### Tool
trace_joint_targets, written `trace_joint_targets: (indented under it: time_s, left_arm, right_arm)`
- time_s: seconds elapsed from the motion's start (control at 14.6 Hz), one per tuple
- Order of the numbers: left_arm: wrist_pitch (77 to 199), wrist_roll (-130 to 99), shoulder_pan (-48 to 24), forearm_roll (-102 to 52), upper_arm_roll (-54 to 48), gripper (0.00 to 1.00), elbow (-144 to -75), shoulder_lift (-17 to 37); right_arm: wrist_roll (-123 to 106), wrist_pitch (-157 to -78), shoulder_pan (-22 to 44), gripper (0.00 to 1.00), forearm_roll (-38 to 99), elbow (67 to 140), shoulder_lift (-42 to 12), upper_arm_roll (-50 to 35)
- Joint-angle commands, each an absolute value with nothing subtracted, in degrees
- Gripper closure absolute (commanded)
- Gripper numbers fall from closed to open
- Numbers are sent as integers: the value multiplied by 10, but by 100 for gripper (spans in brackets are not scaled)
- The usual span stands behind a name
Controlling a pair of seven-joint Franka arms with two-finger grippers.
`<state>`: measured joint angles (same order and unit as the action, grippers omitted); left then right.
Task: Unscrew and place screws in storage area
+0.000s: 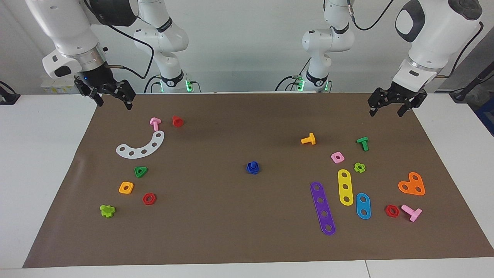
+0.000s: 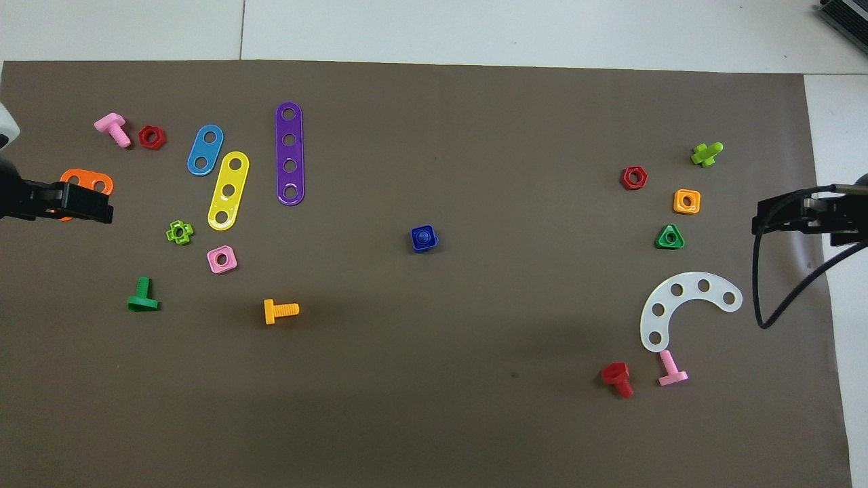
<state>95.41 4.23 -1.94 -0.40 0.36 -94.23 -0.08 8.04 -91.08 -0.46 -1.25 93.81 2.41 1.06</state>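
A dark-blue screw (image 1: 253, 166) stands upright in a dark-blue square nut at the middle of the brown mat; it also shows in the overhead view (image 2: 424, 237). The storage area (image 1: 131, 173) is the stretch of mat with the white curved strip (image 1: 141, 148) at the right arm's end, also in the overhead view (image 2: 685, 308). My left gripper (image 1: 386, 112) is open and empty, up in the air over the mat's corner at the left arm's end. My right gripper (image 1: 115, 105) is open and empty, up over the mat's corner at the right arm's end. Both are far from the screw.
Around the white strip lie pink (image 1: 154, 123) and red (image 1: 177, 121) bolts, a green triangle nut (image 1: 140, 171), an orange nut (image 1: 126, 187), a red nut (image 1: 149, 199) and a lime bolt (image 1: 107, 211). Purple (image 1: 322, 208), yellow (image 1: 345, 187) and blue (image 1: 363, 205) strips, an orange plate (image 1: 412, 184) and several small parts lie at the left arm's end.
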Motion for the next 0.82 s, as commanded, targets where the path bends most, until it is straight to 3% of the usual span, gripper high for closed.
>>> trace_joint_targets:
  time_s: [0.0,0.48,0.75]
  left_arm:
    - [964,45,-25,7,6,0,-959,-15]
    - [965,40,-30,6,5,0,-969,-18]
    - [990,-29,-89,3,6,0,-987,-19]
  right_arm:
    - [74,-921,-9,0,-2,950,33,9]
    - [74,-920,-9,0,-2,950,33,9]
    - [74,-920,-9,0,-2,950,33,9]
